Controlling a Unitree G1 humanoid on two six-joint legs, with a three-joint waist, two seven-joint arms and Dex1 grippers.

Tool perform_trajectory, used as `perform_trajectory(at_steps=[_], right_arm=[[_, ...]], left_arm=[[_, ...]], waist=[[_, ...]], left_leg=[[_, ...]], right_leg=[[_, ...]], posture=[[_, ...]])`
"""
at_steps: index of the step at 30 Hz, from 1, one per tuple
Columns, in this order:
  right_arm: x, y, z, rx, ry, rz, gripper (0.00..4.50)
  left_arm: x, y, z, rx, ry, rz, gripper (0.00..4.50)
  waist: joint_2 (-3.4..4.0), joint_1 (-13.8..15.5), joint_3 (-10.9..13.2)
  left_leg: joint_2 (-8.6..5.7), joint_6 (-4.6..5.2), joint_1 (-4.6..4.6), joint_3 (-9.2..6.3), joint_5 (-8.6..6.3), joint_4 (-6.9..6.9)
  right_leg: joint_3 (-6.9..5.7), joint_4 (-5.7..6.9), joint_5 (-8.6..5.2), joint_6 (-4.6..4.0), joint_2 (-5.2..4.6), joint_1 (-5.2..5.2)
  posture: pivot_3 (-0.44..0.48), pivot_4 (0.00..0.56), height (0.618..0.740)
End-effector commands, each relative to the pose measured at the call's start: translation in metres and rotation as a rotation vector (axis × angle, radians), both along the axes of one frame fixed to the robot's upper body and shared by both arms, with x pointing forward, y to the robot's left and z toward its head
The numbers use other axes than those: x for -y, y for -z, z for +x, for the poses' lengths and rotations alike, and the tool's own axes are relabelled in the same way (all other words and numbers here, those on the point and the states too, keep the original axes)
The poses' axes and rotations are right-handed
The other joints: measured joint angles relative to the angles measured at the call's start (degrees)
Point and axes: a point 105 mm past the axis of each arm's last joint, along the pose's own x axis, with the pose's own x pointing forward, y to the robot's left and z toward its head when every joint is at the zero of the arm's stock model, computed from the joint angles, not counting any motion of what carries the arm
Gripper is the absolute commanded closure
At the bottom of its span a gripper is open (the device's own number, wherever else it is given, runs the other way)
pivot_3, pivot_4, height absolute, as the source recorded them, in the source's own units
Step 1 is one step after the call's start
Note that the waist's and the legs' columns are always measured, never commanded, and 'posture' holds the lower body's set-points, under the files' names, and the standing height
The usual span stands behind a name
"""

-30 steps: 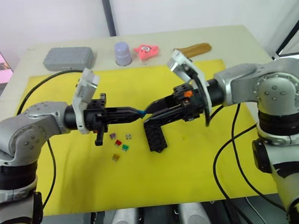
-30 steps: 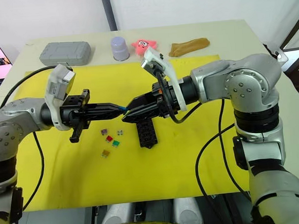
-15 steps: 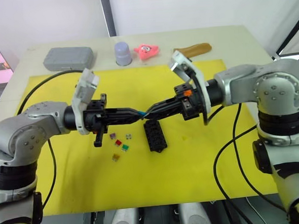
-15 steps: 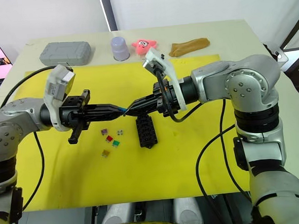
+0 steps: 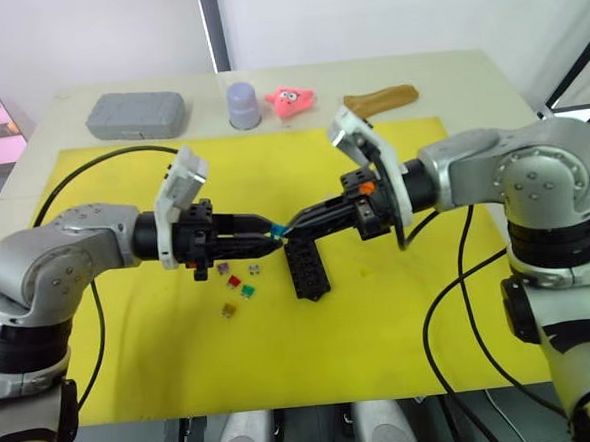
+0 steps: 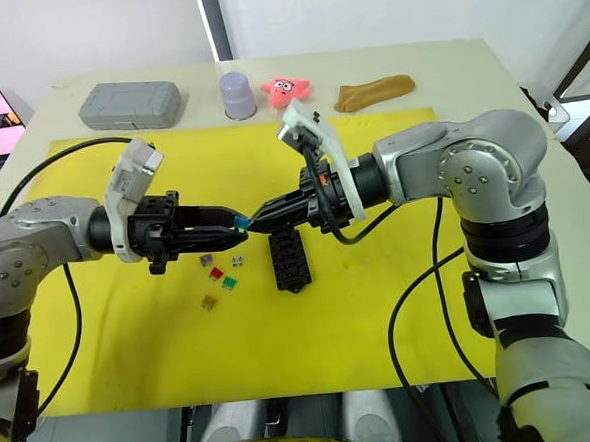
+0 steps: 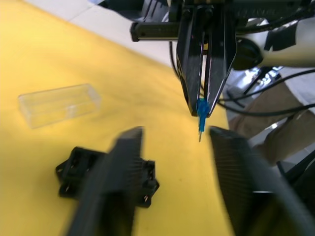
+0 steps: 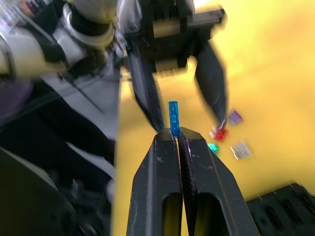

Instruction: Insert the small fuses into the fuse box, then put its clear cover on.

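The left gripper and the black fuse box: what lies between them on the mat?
Small fuses lie there, below left gripper, beside fuse box, in the eye views.

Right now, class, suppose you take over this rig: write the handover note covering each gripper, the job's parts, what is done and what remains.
Right gripper: shut on the blue fuse, held above the mat.
Left gripper: open, facing it, holding nothing.
Fuse box: on the yellow mat, below the grippers; filled slots cannot be told.
Loose fuses: beside the box, on its left.
Clear cover: off, lying on the mat.
Left: insert all fuses, fit cover.
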Motion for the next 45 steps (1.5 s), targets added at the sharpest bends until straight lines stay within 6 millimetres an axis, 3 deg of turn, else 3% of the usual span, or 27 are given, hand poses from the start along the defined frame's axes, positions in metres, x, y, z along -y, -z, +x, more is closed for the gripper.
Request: perform_trajectory(at_steps=[1,7,13,22,45], right_arm=[[0.003,0.009,-0.001,0.132,-0.060,-0.077,4.50],[0.015,0.040,0.009,0.363,-0.182,-0.250,4.50],[0.017,0.053,0.008,0.415,-0.262,-0.296,4.50],[0.014,0.065,0.004,0.430,-0.308,-0.324,4.50],[0.012,0.073,0.004,0.430,-0.293,-0.333,4.50]], left_arm=[[-0.007,0.010,-0.009,0.064,0.017,0.119,0.16],[-0.005,0.057,-0.010,0.115,0.000,0.259,0.07],[0.004,0.091,-0.015,0.177,-0.007,0.325,0.07],[0.020,0.091,-0.007,0.261,-0.075,0.283,0.07],[0.025,0.088,-0.001,0.282,-0.091,0.266,0.07]], waist=[[0.00,-0.1,0.0],[-0.02,0.0,0.0],[-0.05,0.2,0.0],[-0.07,0.2,0.0],[-0.07,0.2,0.0]], left_leg=[[0.00,0.01,0.00,0.01,0.00,0.00],[0.01,0.01,0.01,0.04,0.00,-0.01],[0.02,0.01,0.00,0.03,0.00,0.00],[0.02,0.01,0.00,0.01,0.00,0.00],[0.02,0.00,0.00,0.01,0.00,0.01]], right_leg=[[0.00,-0.01,0.00,0.00,0.00,0.00],[0.01,-0.02,0.00,0.00,0.02,0.02],[0.02,-0.03,0.00,0.00,0.00,0.01],[0.01,-0.02,0.00,0.00,-0.02,0.02],[0.01,-0.01,0.00,0.00,-0.02,0.02]], posture=[[0.000,0.150,0.731],[0.000,0.150,0.731],[0.000,0.150,0.731],[0.000,0.150,0.731],[0.000,0.150,0.731]])
